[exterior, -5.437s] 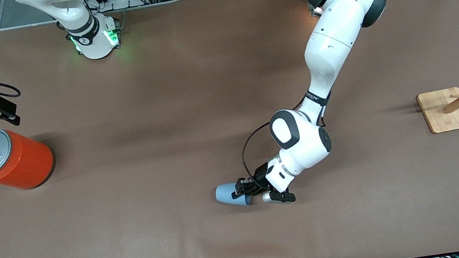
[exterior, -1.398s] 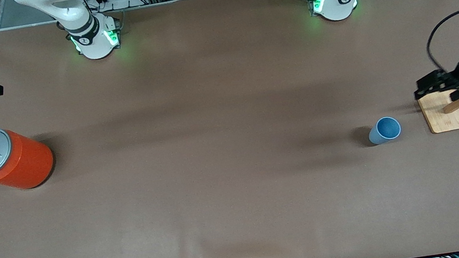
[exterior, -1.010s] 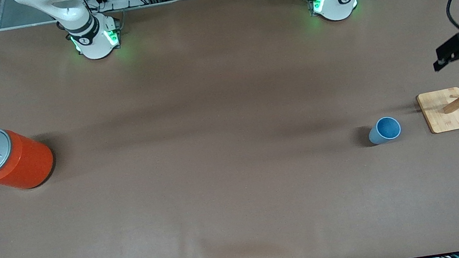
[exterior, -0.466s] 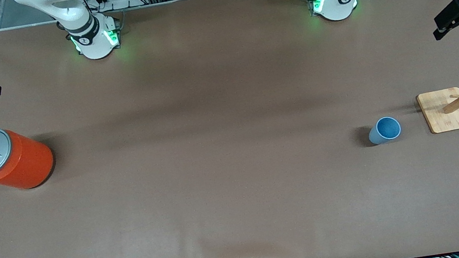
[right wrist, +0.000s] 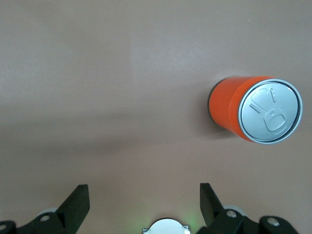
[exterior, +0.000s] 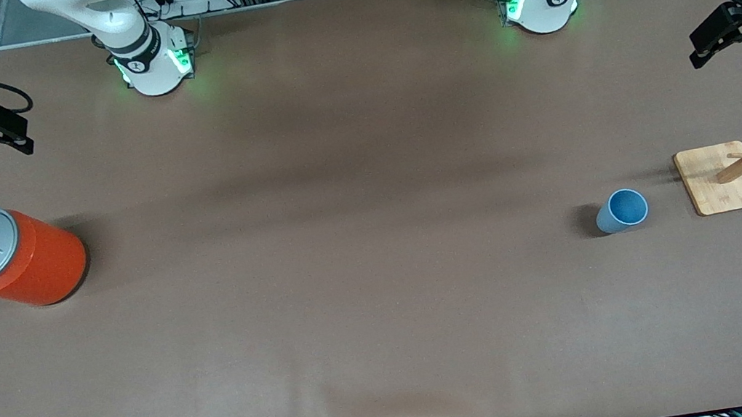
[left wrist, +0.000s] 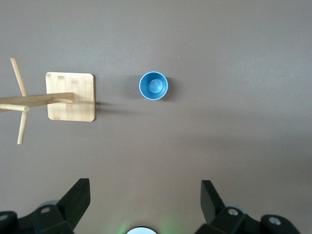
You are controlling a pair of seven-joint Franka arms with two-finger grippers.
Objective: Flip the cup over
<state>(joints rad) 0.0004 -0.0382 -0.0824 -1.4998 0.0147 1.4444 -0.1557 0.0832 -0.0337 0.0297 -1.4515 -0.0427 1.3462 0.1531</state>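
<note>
The small light-blue cup (exterior: pixel 621 210) stands upright on the brown table, mouth up, beside the wooden stand toward the left arm's end; the left wrist view looks straight down into the cup (left wrist: pixel 153 86). My left gripper (exterior: pixel 721 39) hangs high over the table's edge at that end, open and empty, well apart from the cup. In its own view the left gripper (left wrist: pixel 145 195) has nothing between its fingers. My right gripper (exterior: pixel 0 130) is up over the table's right-arm end, open and empty, as the right gripper (right wrist: pixel 145 195) in its own view also stands.
A large orange can (exterior: pixel 10 257) with a grey lid stands toward the right arm's end; the right wrist view has the can (right wrist: pixel 256 108) too. A wooden peg stand (exterior: pixel 722 177) on a square base sits beside the cup; the left wrist view shows this stand (left wrist: pixel 69 96).
The left arm let the cup go upright by the stand, then rose away to the table's edge. In the last half second both grippers shifted slightly; the cup stayed put.
</note>
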